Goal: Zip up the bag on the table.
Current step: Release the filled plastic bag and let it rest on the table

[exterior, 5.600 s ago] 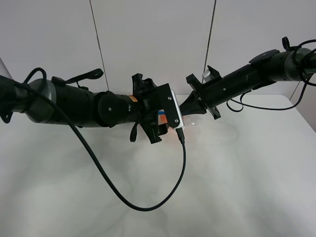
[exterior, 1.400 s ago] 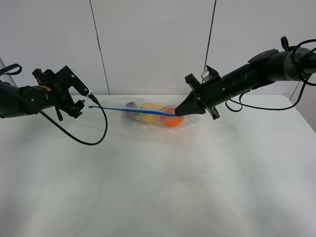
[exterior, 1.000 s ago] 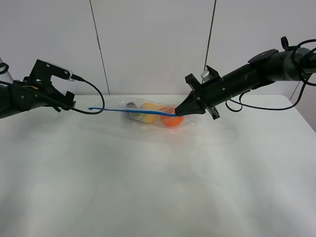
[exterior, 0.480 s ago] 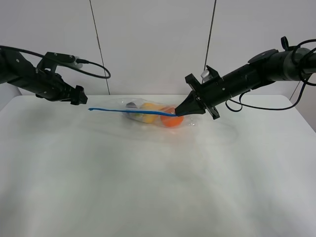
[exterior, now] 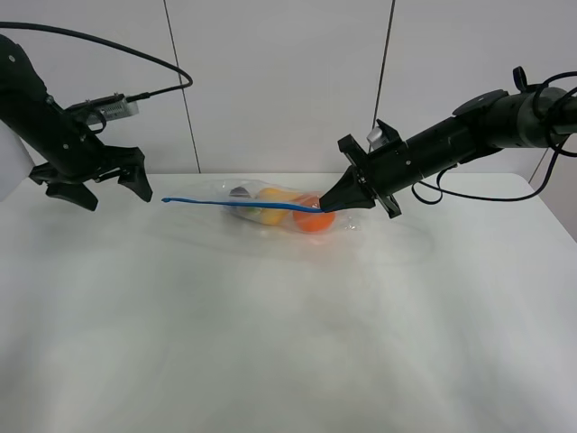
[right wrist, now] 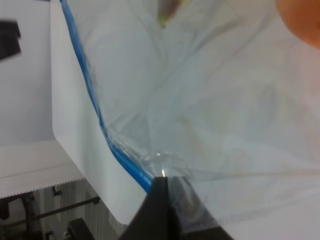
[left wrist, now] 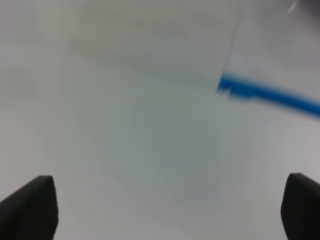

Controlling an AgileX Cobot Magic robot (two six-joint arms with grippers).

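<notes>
The right fingers [exterior: 330, 204] clamp a corner of the bag [exterior: 270, 207] to anchor its blue strip [exterior: 225, 202]; the left fingers [exterior: 138, 179] hang spread apart, off the free end

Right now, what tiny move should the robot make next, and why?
Probably the right gripper should part its jaws and let go of the bag. The blue zipper strip shows as one thin unbroken line from that gripper to its free end, so the bag looks zipped, though I cannot confirm the seal. The left gripper hangs apart from it, jaws wide open.
</notes>
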